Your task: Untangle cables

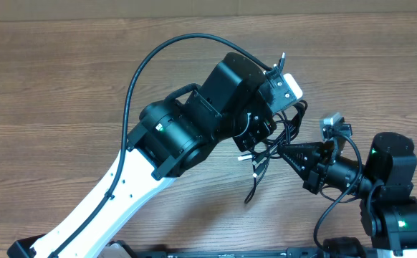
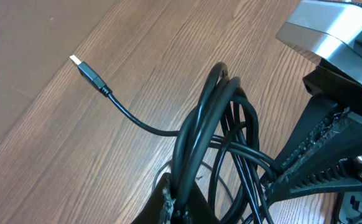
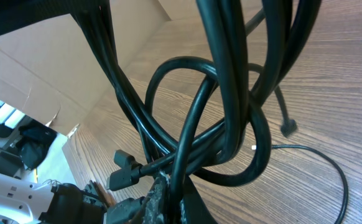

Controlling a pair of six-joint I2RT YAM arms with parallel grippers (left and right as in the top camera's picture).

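Note:
The cables (image 1: pixel 266 147) are a knot of thin black cords hanging between my two grippers near the table's right middle. My left gripper (image 1: pixel 260 136) is shut on a bundle of cable strands (image 2: pixel 199 143), held off the wood. One loose end with a silver USB plug (image 2: pixel 81 65) sticks out in the air above the table. My right gripper (image 1: pixel 284 153) is shut on one black strand (image 3: pixel 196 118) of the same knot. Black plugs (image 3: pixel 126 169) hang beside its fingers. Loose ends (image 1: pixel 255 179) dangle to the table.
The wooden table (image 1: pixel 65 79) spreads to the left and back. The left arm's thick black cable (image 1: pixel 133 79) arcs over the table. The right arm's fingers (image 2: pixel 318 155) show in the left wrist view. A cardboard box (image 3: pixel 38 68) stands beyond the table.

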